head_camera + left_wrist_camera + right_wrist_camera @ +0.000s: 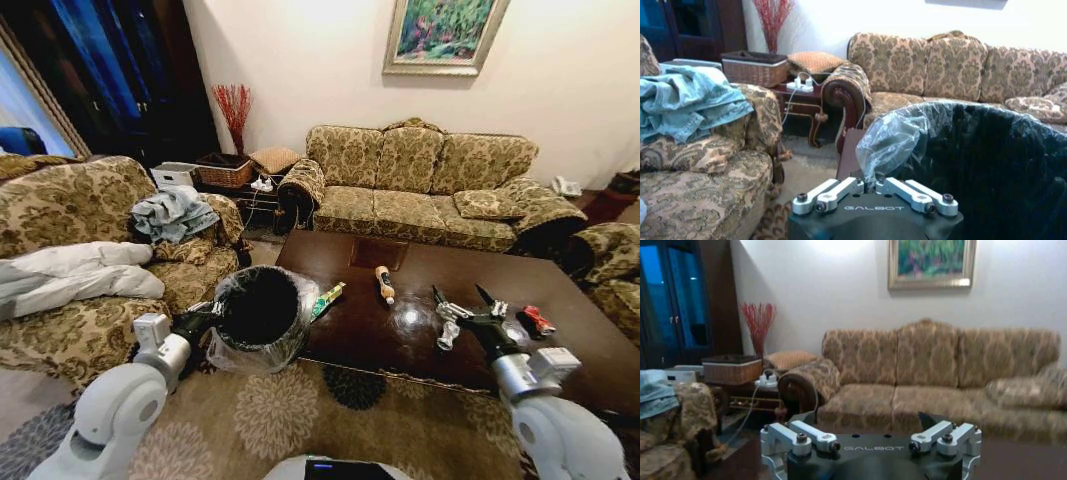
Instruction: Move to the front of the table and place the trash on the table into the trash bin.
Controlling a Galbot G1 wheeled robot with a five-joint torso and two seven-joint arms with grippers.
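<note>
So far the robot stands at the near edge of the worktop (420, 330), so the approach looks done, but as far as I can judge none of the clearing is. All four pieces of trash lie on the dark wood: the green-yellow wrapper (328, 298) at the near left edge, the tan bottle (384, 283) just right of it, the clear plastic bottle and the red can (537, 320) on the right.

The left gripper (205, 315) holds the trash bin (262, 318) up at the left end of the worktop, its fingers (829, 192) pinching the rim with the clear liner bunched there. The bin's dark inside looks empty, though its bottom is hard to make out.

The right gripper (462, 298) hovers over the right part of the worktop, fingers spread and holding nothing, near the clear plastic bottle.
</note>
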